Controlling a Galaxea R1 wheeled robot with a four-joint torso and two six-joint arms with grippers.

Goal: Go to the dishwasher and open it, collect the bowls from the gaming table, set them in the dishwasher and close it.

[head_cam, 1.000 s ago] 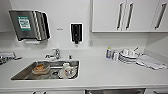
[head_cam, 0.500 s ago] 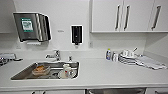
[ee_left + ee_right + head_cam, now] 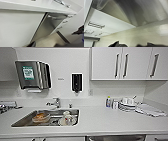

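The dishwasher [image 3: 50, 25] has a silver-grey steel front and stands shut under the white counter, between a white cabinet door [image 3: 18, 27] and white drawers [image 3: 62, 24]. Its bar handle [image 3: 56, 18] runs along the top of the front. In the head view its top edge [image 3: 115, 137] shows just below the counter. The steel front [image 3: 144, 12] looms large in the right wrist view, with the handle [image 3: 101, 5] at one corner. Dark parts of my left gripper [image 3: 43, 44] and right gripper [image 3: 132, 45] hang low over the beige floor before it. The gaming table and its bowls are out of view.
A steel sink [image 3: 22, 119] in the white counter [image 3: 105, 122] holds a brownish dish [image 3: 40, 118] and a mug [image 3: 67, 120]. Stacked plates [image 3: 127, 105] and a bottle [image 3: 108, 101] sit at the right. A towel dispenser [image 3: 32, 74], a soap dispenser [image 3: 76, 82] and wall cabinets [image 3: 125, 63] hang above.
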